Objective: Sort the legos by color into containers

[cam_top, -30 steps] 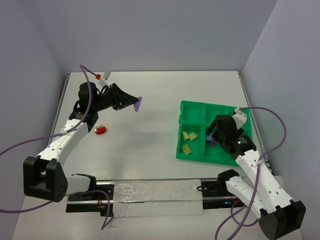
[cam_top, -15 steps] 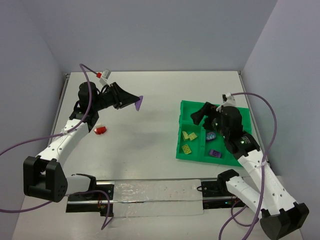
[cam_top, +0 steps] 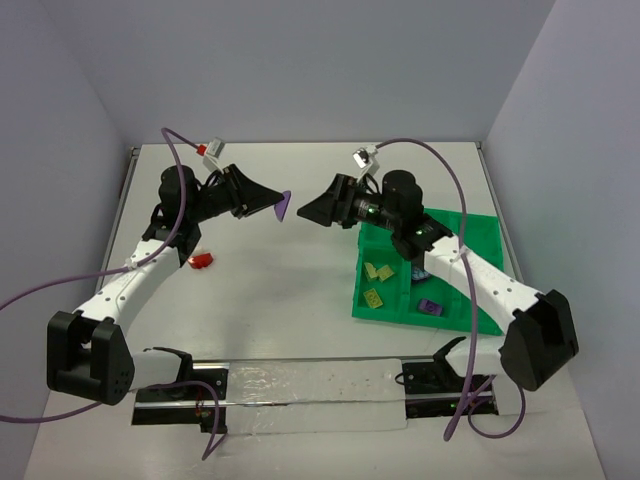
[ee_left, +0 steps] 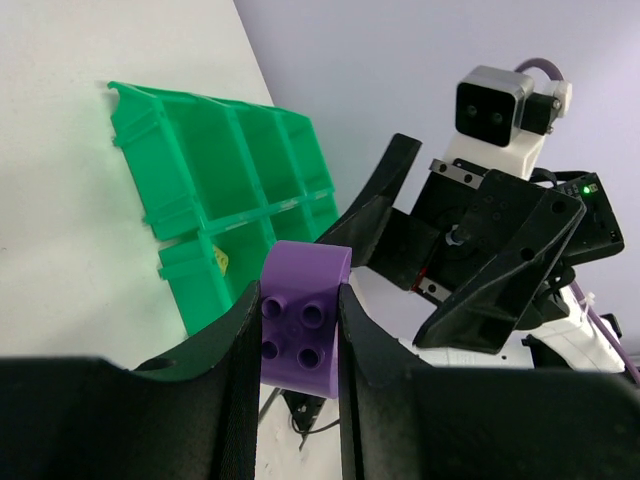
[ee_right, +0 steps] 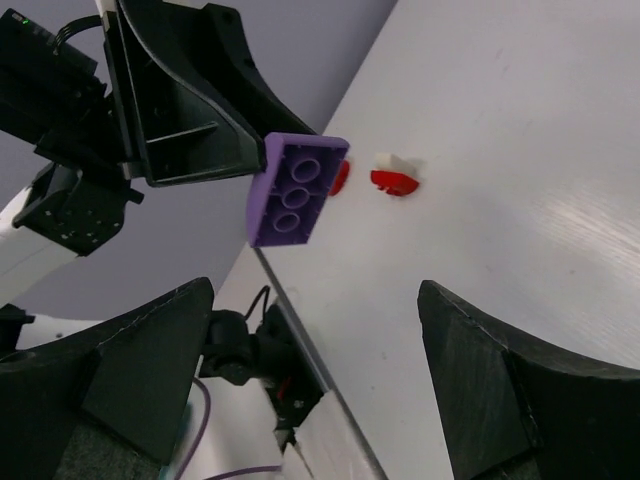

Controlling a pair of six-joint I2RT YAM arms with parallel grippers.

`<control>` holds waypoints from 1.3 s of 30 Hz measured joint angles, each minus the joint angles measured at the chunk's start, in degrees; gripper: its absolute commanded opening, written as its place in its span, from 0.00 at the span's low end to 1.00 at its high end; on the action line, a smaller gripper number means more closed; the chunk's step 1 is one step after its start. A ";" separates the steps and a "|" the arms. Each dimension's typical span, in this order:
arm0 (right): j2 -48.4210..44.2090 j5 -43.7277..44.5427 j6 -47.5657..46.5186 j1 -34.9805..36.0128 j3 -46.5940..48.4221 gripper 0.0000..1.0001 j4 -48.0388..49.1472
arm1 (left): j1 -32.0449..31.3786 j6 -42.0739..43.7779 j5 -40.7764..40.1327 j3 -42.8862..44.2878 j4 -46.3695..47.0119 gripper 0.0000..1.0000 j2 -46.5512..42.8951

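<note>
— What's nearest?
— The tray (cam_top: 388, 313), on the right of the worktop (cam_top: 290, 300). Yellow bricks (cam_top: 374, 297) lie in its left part, and a loose purple brick (cam_top: 430, 306) in the near compartment beside them. Well to the left, a red brick (cam_top: 203, 261) lies on the worktop.
— And farther back?
— The left fingers (ee_left: 215, 370) pinch the held purple brick (ee_left: 305, 320) above the worktop's middle. Its studs face back at the left wrist. Its hollow underside, three tubes in a row, faces right. Its long axis runs crosswise to the fingers, tilted.
— The other arm?
— The right fingers (ee_right: 130, 370) stand wide, holding nothing, just right of that brick and not touching it.
</note>
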 measured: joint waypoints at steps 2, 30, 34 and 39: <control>2.67 -0.81 1.06 1.20 1.58 0.91 1.80 | -0.05 -0.29 0.00 0.00 0.14 0.00 0.00; 15.52 -4.68 9.80 4.66 6.51 0.09 14.61 | 0.07 -0.52 -0.39 0.00 0.94 0.22 -0.73; 15.51 -4.55 9.78 4.69 6.48 0.02 14.53 | -0.03 0.67 -1.07 0.06 -0.09 0.87 -1.25; 13.26 -1.09 7.18 4.82 5.92 0.01 10.06 | -0.16 2.53 -2.59 0.77 -3.77 0.99 -1.29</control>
